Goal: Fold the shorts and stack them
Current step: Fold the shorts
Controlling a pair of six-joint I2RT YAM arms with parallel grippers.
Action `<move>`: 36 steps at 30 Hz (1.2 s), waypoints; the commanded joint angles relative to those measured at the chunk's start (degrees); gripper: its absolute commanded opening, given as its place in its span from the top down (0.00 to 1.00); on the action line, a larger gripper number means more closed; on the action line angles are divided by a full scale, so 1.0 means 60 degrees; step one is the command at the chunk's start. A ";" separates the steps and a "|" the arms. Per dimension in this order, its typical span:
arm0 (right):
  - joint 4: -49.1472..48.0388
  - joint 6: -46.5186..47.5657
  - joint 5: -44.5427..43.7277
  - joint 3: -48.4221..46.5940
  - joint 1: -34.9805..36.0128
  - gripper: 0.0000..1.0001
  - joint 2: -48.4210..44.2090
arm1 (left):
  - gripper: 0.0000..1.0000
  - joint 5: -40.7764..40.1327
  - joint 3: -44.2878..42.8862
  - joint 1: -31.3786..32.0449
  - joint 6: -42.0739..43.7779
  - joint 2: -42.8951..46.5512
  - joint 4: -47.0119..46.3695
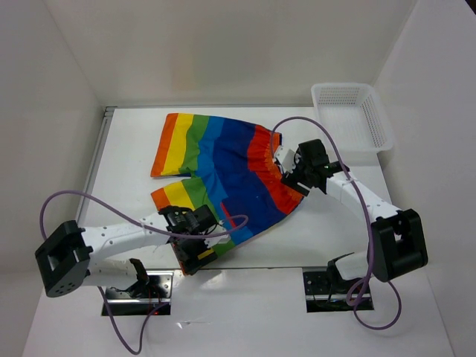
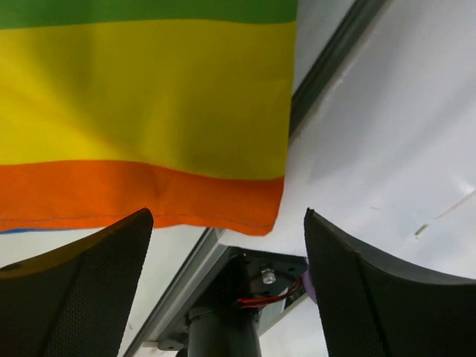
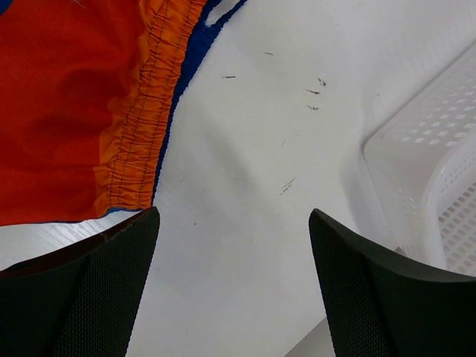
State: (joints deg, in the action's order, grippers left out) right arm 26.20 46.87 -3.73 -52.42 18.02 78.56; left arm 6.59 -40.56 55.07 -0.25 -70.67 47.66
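Right wrist alone shows scuff marks (image 3: 312, 93) on table (image 3: 245, 245) beside shorts (image 3: 67, 97).

At centre, flat on table (image 1: 134, 149): shorts (image 1: 223, 175), legs toward the left, waistband (image 3: 137, 126) toward the right. Behind and right of shorts, well apart, at table's far right corner: basket (image 1: 351, 115). Just right of shorts, beside waistband: right gripper (image 1: 288, 172). Before shorts, at hem of nearer leg: left gripper (image 1: 201, 253).

bright even light, soft shadows - sharp, no glare
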 commanded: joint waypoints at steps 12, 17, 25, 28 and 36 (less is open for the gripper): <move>-0.0176 0.0494 -0.0038 -0.0110 0.0058 0.14 0.0295 | 0.80 0.0088 0.0255 0.0036 0.0042 -0.1082 -0.0691; 0.0349 0.0741 0.0210 -0.0301 0.0058 0.17 0.0382 | 0.98 0.0002 0.0343 0.0036 0.0042 -0.1082 -0.0809; 0.0411 0.2631 0.1397 0.0620 0.0568 0.29 -0.0656 | 1.00 -0.1804 -0.0196 -0.2217 0.0042 -0.0804 -0.0738; 0.0307 0.3201 0.1676 0.1221 0.1082 0.30 -0.1169 | 1.00 -0.1494 -0.0506 -0.2498 0.0042 -0.0439 -0.0472; 0.0176 0.3555 0.1838 0.1632 0.2329 0.11 -0.0981 | 1.00 -0.1507 -0.0594 -0.2498 0.0042 -0.0350 -0.0370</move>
State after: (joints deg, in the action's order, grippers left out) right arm 28.71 65.87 6.46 -43.79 30.76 72.12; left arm -2.42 -42.76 40.03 -0.19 -73.56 44.21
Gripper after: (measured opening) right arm 0.882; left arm 0.003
